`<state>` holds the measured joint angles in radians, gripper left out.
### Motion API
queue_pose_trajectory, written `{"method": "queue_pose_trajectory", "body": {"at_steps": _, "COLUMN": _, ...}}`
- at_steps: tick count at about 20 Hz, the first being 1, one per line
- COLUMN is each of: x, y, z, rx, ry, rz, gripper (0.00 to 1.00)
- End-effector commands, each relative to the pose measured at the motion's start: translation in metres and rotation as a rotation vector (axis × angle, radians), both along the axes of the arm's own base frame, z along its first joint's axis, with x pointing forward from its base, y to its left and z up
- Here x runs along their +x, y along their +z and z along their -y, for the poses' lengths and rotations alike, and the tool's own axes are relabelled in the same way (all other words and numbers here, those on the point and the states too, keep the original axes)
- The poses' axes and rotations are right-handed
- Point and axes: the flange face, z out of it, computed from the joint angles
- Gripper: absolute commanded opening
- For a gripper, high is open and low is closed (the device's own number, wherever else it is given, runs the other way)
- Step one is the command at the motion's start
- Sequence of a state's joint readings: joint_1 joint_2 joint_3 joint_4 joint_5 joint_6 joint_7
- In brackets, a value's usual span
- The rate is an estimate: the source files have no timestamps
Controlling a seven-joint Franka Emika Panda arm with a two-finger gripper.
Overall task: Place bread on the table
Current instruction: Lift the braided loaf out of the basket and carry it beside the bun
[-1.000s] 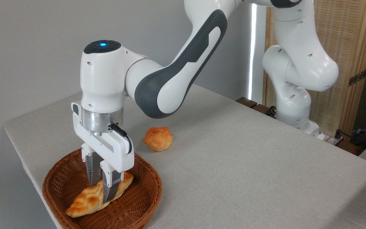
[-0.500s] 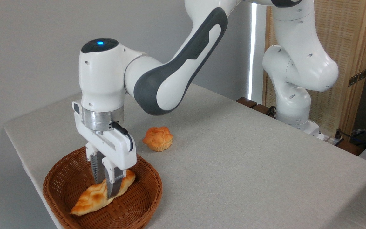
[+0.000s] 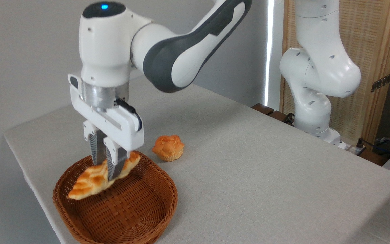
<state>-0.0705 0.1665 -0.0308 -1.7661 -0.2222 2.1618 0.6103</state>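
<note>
The tool is clamped on the bread, its two ribbed fingers pressing the loaf from both sides at a place a little right of the middle, nearer to the upper right end. The bread hangs in the air above the wicker basket, which stands near the front left corner of the tabletop; the loaf touches neither the basket floor nor its rim. It hangs about level: the left tapered end points to the front left, toward the left side of the basket, and the right end points to the back right, behind the fingers. I judge from the place of the fingers that the grip is off the balance point, so the longer free part pulls down and the loaf may turn between the fingers if the arm moves quickly. The loaf seems light, and its surface looks smooth and a little glossy, so it can be slippery; whether it is soft or stiff I cannot tell, since no dent shows at the fingers. A hold closer to the thick middle of the braid would be more steady. A small round bun lies on the tabletop just behind the basket, toward the right, apart from it.
</note>
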Motion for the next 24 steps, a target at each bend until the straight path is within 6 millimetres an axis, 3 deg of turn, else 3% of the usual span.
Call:
{"method": "queue_pose_trajectory", "body": {"at_steps": 1, "x": -0.001, "y": 0.023, "z": -0.013, "rx": -0.044, "ry": 0.030, "rz": 0.008, "gripper": 0.42}}
{"method": "queue_pose_trajectory", "body": {"at_steps": 8, "x": -0.057, "y": 0.041, "z": -0.031, "rx": -0.018, "ry": -0.047, "rz": -0.072, "gripper": 0.44}}
{"method": "queue_pose_trajectory", "body": {"at_steps": 10, "x": -0.083, "y": 0.034, "z": -0.042, "rx": -0.014, "ry": -0.095, "rz": -0.125, "gripper": 0.44}}
{"method": "queue_pose_trajectory", "body": {"at_steps": 13, "x": -0.124, "y": 0.023, "z": -0.082, "rx": 0.011, "ry": -0.126, "rz": -0.156, "gripper": 0.44}}
{"method": "queue_pose_trajectory", "body": {"at_steps": 17, "x": -0.163, "y": 0.005, "z": -0.107, "rx": 0.029, "ry": -0.189, "rz": -0.193, "gripper": 0.46}}
{"method": "queue_pose_trajectory", "body": {"at_steps": 24, "x": -0.174, "y": -0.031, "z": -0.087, "rx": 0.033, "ry": -0.259, "rz": -0.248, "gripper": 0.53}}
